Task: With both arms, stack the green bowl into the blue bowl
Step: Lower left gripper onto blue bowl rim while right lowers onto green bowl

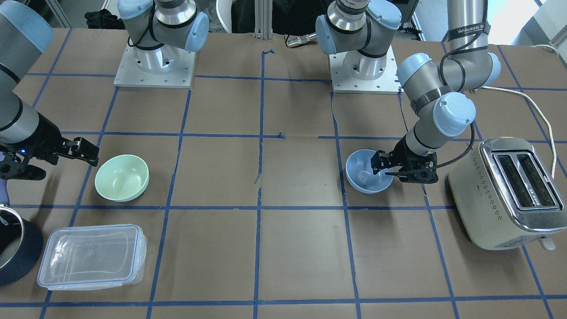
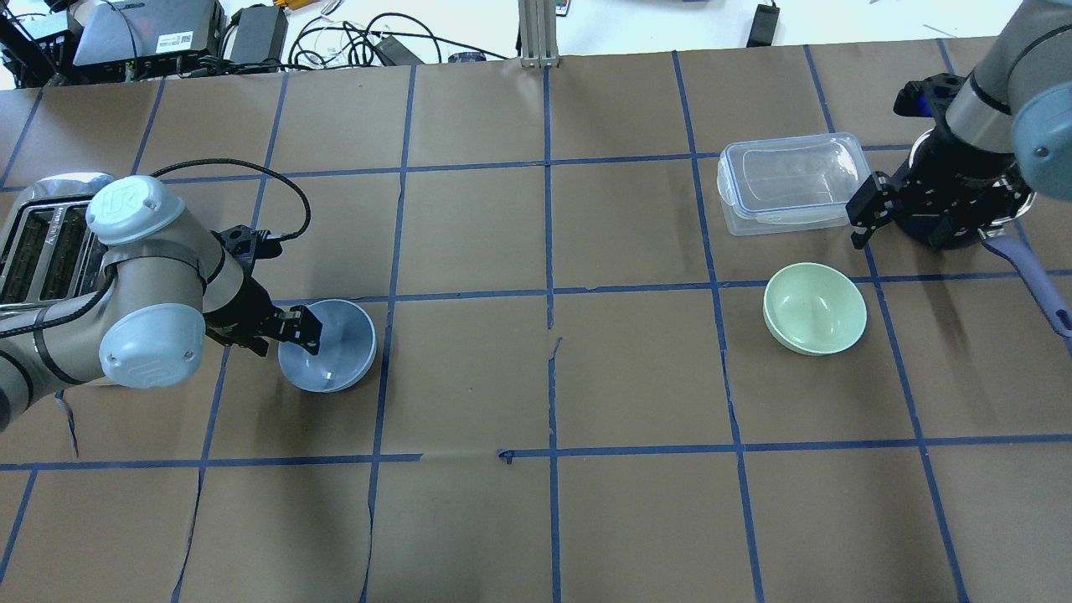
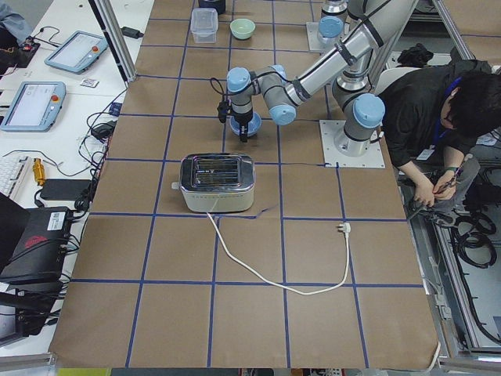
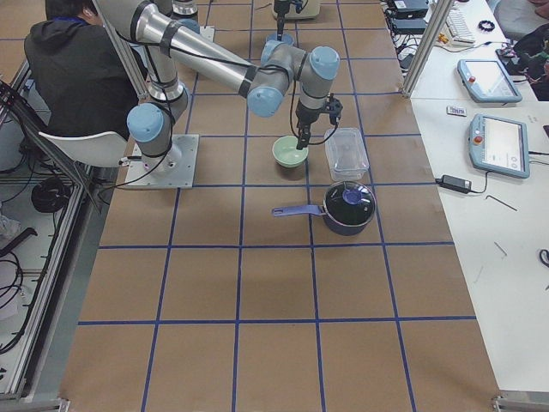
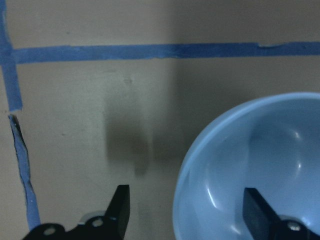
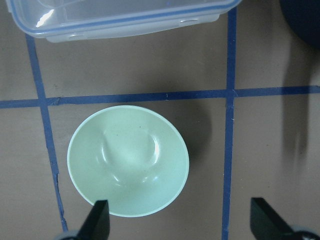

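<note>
Left wrist-mounted: spread-apart left gripper (image 5: 187, 202) astride blue bowl (image 5: 260, 165) rim, one finger inside; right wrist-mounted: wide-spread right gripper (image 6: 180, 214) near green bowl (image 6: 128, 161), not touching

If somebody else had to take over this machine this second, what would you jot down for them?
Left gripper: open, straddling the rim of the blue bowl, one finger inside and one outside, not clamped.
Right gripper: open, above the table beside the green bowl, not touching it.
Bowls: both upright on the table and far apart, blue on the robot's left, green on its right.
Done: both arms are in place by their bowls.
Left: grip each bowl, bring them together, and set green inside blue.
</note>
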